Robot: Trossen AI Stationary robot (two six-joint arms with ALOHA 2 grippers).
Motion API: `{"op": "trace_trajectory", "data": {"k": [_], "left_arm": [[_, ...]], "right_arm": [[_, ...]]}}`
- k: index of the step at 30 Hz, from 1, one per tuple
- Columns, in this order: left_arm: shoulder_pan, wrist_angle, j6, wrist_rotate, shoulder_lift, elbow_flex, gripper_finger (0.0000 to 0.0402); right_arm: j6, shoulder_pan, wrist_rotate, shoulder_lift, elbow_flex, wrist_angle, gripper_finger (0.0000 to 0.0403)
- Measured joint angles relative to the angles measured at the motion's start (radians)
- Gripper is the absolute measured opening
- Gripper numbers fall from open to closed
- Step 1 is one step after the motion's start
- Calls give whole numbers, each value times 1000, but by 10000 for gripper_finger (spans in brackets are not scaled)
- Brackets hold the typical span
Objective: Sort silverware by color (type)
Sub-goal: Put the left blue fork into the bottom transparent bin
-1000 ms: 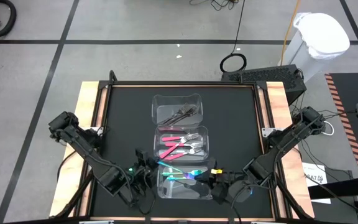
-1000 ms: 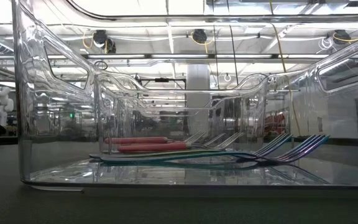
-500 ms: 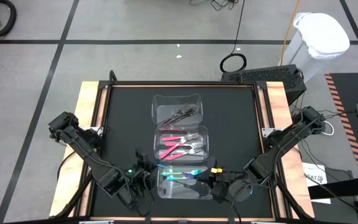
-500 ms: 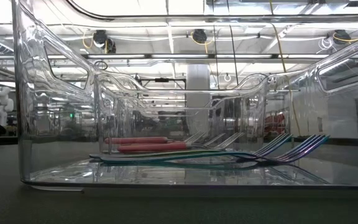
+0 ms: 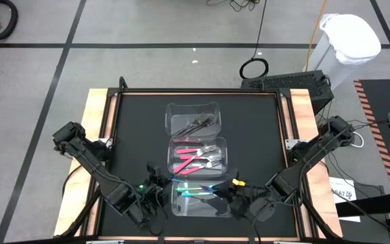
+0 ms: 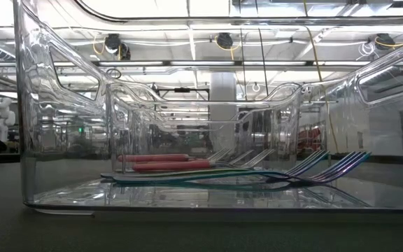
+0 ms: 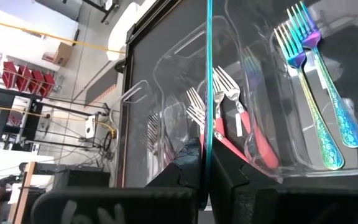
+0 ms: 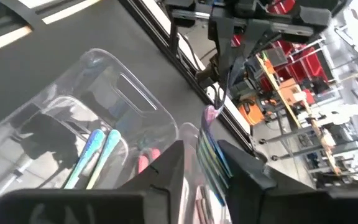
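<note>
Three clear containers stand in a column on the black table. The far container [image 5: 176, 112] holds dark grey forks [image 5: 200, 123]. Pink-handled forks [image 5: 193, 160] lie in the middle one [image 5: 223, 146], and blue-teal forks [image 5: 196, 191] [image 6: 257, 178] lie flat in the near container [image 5: 196, 209]. My left gripper [image 5: 157, 184] stands at the near container's left side, shut on a teal fork. My right gripper [image 5: 231, 192] is at that container's right side, shut on a multicoloured fork. Pink forks [image 7: 241, 121] and teal forks [image 7: 319, 93] show in the left wrist view. My left gripper pinches a teal fork between its fingers. It comes level from the table's left. The container rests on the table. My right gripper pinches a multicoloured fork between its fingers [image 8: 169, 168], coming from the table's right, with the container resting on the table.
Wooden side rails [image 5: 95, 129] and a raised frame border the black mat. Bare mat lies to the left [image 5: 137, 135] and right [image 5: 256, 135] of the container column. Both arms crowd the near edge beside the near container.
My right gripper has shifted slightly at the near container's right side. The containers and the forks in them have stayed where they were, and the left arm has kept still.
</note>
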Motion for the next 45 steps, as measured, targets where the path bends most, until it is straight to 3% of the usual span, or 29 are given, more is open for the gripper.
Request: {"op": "trace_trajectory", "data": {"k": [18, 29, 35, 40, 45], "left_arm": [[-64, 75, -2, -31, -1, 63, 10], [-45, 91, 77, -9, 52, 70, 10], [-2, 85, 94, -2, 119, 144, 10], [28, 61, 118, 86, 194, 202, 11], [63, -43, 49, 181, 261, 264, 11]], "right_arm": [[251, 132, 30, -145, -1, -228, 107], [312, 239, 229, -178, -1, -252, 103], [303, 294, 362, -179, -1, -250, 102], [278, 334, 470, -179, -1, -246, 102], [251, 368, 581, -179, -1, -238, 102]]}}
